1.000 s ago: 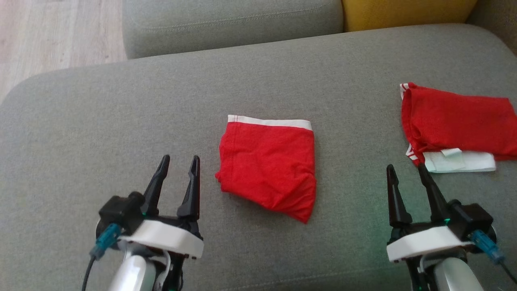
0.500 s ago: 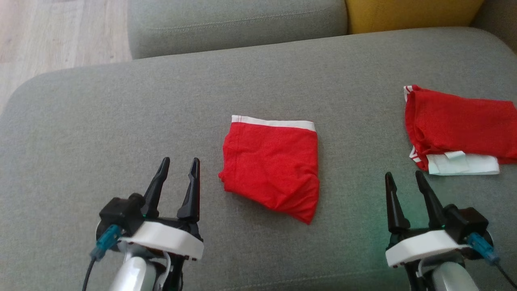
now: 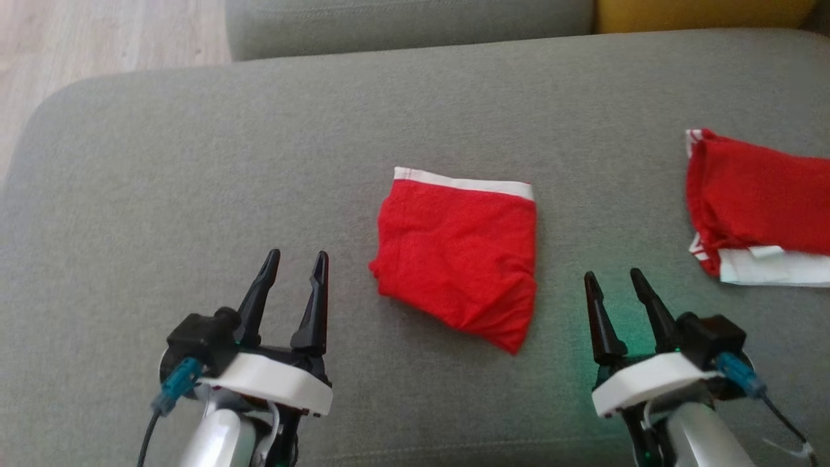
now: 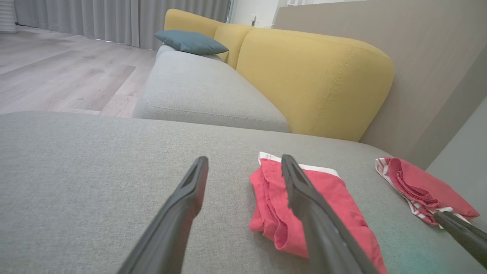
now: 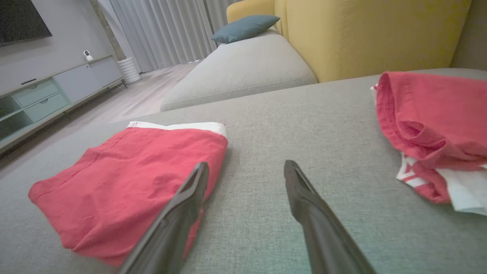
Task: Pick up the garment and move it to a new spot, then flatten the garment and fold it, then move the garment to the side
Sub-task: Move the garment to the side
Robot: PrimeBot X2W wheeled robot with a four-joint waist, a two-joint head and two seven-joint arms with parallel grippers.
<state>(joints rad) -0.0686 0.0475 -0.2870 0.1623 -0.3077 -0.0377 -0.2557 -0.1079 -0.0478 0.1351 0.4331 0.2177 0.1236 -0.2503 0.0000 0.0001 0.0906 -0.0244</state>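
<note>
- Lying folded near the middle of the grey sofa seat (image 3: 194,162), the garment (image 3: 457,259) is red with a white waistband along its far edge. Its near right corner tapers to a point.
- My left pincer (image 3: 297,256) stands at the lower left of the head view, just left of the garment and apart from it. Its two fingers are parted by a moderate gap and grip nothing.
- In the left wrist view, my left pincer (image 4: 243,159) points across the seat. The garment (image 4: 342,194) lies partly behind the right-hand finger, its stacked fold edges facing the camera.
- My right pincer (image 3: 612,274) stands at the lower right of the head view, just right of the garment's near corner. Its fingers are likewise parted and empty.
- In the right wrist view, my right pincer (image 5: 245,164) has the garment (image 5: 125,179) to its left, with the left-hand finger overlapping the garment's edge in the picture. I cannot tell whether they touch.
- A second red piece (image 3: 758,201), with white and striped trim, lies bunched at the right side of the seat, well apart from the garment.
- Beyond the seat are a yellow backrest (image 4: 323,76), a teal cushion (image 4: 190,42) and a wooden floor (image 3: 97,32).
</note>
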